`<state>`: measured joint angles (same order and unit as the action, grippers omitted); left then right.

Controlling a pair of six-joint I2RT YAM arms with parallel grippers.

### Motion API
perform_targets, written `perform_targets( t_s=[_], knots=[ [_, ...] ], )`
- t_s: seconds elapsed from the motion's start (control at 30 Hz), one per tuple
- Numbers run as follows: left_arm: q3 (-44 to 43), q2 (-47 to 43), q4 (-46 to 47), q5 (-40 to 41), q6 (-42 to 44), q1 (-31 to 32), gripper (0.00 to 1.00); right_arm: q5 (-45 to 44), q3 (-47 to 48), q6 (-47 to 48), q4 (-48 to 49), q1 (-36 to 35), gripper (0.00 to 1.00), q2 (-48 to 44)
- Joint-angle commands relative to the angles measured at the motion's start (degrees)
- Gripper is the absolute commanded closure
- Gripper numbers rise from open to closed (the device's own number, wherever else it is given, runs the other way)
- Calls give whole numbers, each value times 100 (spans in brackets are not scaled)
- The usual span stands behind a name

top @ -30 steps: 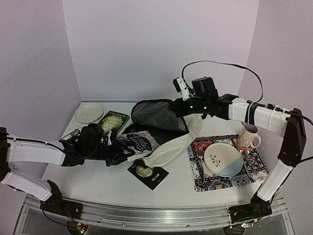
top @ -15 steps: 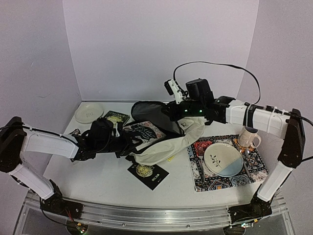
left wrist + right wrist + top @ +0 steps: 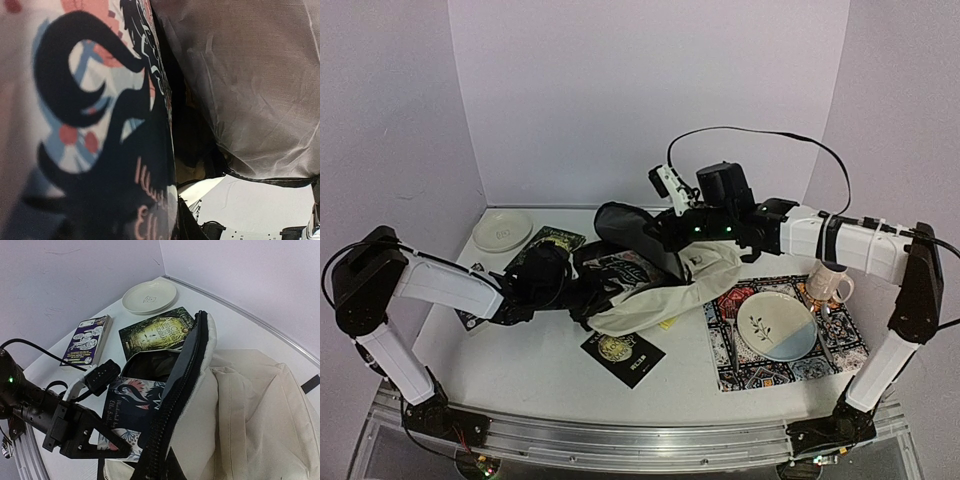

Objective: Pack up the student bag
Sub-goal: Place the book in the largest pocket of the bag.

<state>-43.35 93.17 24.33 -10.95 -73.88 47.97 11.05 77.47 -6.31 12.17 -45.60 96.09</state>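
Observation:
The student bag (image 3: pixel 665 298), cream with dark lining, lies mid-table with its mouth facing left. My right gripper (image 3: pixel 672 228) is shut on the bag's upper zipper rim (image 3: pixel 186 375) and holds it up, so the mouth stands open. My left gripper (image 3: pixel 582 292) is shut on a dark book with a floral cover (image 3: pixel 620 268). The book's far end sits inside the bag's mouth. In the right wrist view the book (image 3: pixel 127 402) lies under the raised rim. In the left wrist view the book cover (image 3: pixel 90 125) fills the left half, with the bag's lining (image 3: pixel 250 90) at the right.
A green-gold book (image 3: pixel 552 245) and a white plate (image 3: pixel 502 230) lie at the back left. A purple comic book (image 3: pixel 87 340) lies near the left arm, and a black book (image 3: pixel 622 352) in front of the bag. At right, a patterned mat (image 3: pixel 755 370) carries a plate (image 3: pixel 778 325) and a mug (image 3: pixel 830 278).
My left arm has reached right and carried the book from outside the bag into its mouth. My right gripper has shifted left with the rim, and the cream body has bunched up.

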Motion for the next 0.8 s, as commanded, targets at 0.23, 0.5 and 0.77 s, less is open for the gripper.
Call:
perform_targets(
  t_s=[0.23, 0.5, 0.77],
  knots=[
    [-720, 595, 1452, -363, 125, -45, 100, 786, 87, 307, 793, -113, 100, -208],
    [-1265, 1009, 1805, -268, 105, -136, 100, 917, 3, 383, 796, -128, 100, -249],
    [-1955, 1738, 1871, 27, 15, -160, 99, 898, 54, 412, 796, -134, 100, -147]
  ],
)
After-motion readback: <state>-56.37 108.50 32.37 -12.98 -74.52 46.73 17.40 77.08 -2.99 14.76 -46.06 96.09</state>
